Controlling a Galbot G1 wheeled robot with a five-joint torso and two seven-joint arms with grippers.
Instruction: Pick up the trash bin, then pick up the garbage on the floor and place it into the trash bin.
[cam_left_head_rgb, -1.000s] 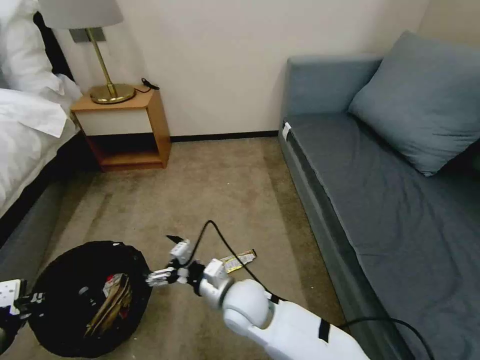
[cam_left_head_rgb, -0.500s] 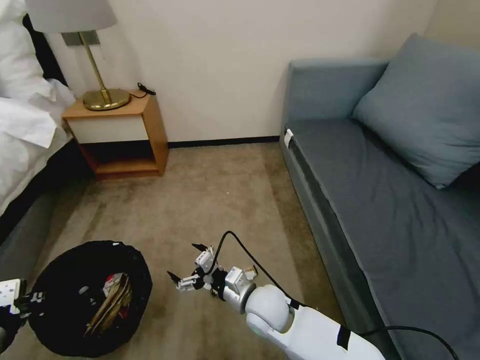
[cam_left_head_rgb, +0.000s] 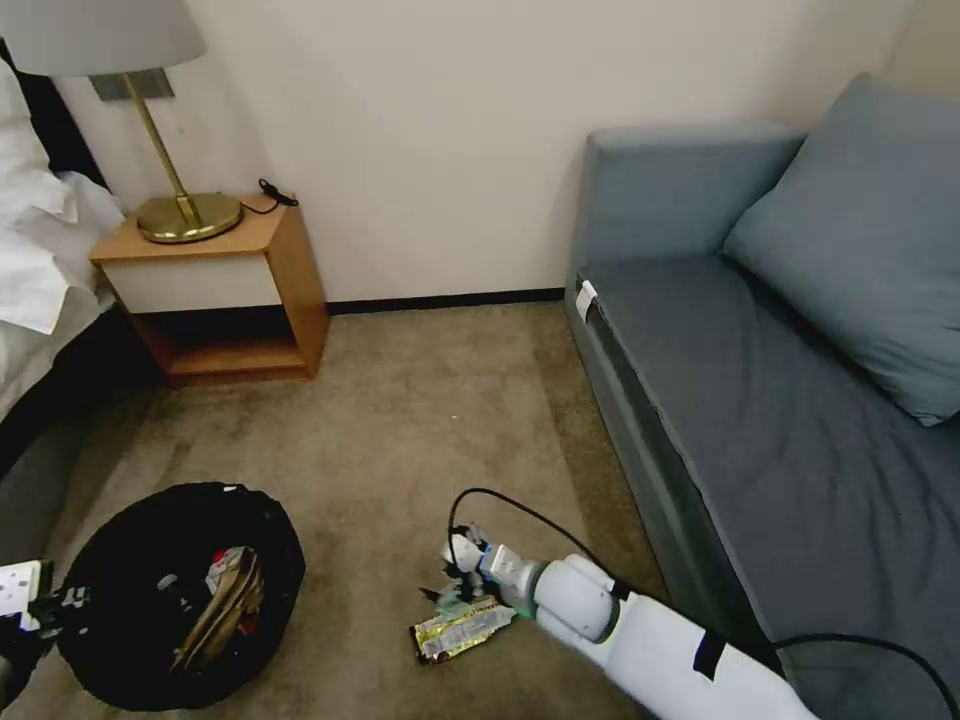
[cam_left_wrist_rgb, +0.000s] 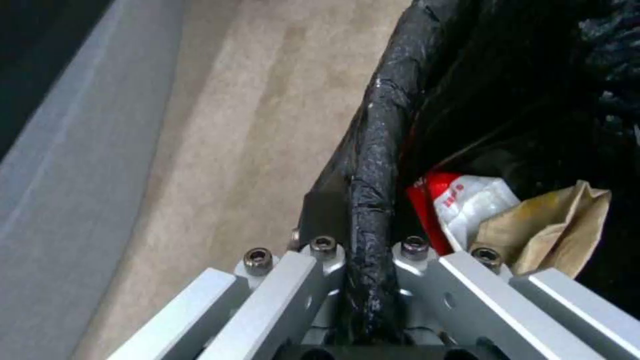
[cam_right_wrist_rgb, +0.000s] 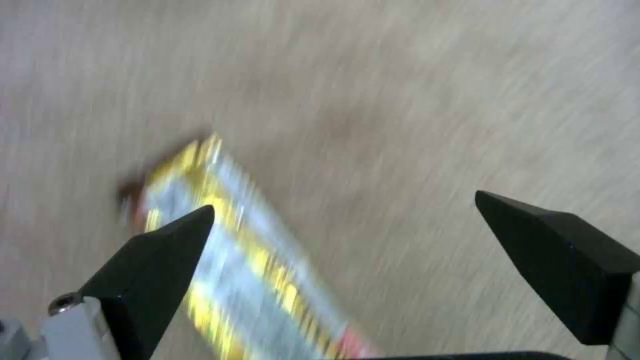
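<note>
At about eight o'clock in the head view, the left end effector (cam_left_head_rgb: 45, 608) sat clamped on the rim of the trash bin (cam_left_head_rgb: 262, 520); the left wrist view showed its two fingers (cam_left_wrist_rgb: 293, 280) closed either side of the black-lined rim, one outside and one inside. The bin therefore looked already picked up or at least gripped, which would settle the first part of the task. Inside it lay a red-and-white packet (cam_left_wrist_rgb: 457, 202) and, touching it, a tan-brown wrapper (cam_left_wrist_rgb: 540, 227), two pieces clearly counted; a dark rounded shape beside them in the head view may have been a third, but it was too murky to say. Moving rightward, one piece remained on the carpet (cam_left_head_rgb: 400, 420) at roughly six o'clock: the silvery-yellow wrapper (cam_left_head_rgb: 462, 628), well apart from the bin. The right end effector (cam_left_head_rgb: 458, 590) hung just above its far end, tips spread wide and holding nothing, with the wrapper lying partly beneath one black fingertip (cam_right_wrist_rgb: 157, 260) in the right wrist view. By this judgement only that single wrapper was left to grasp and carry over to the bin.
</note>
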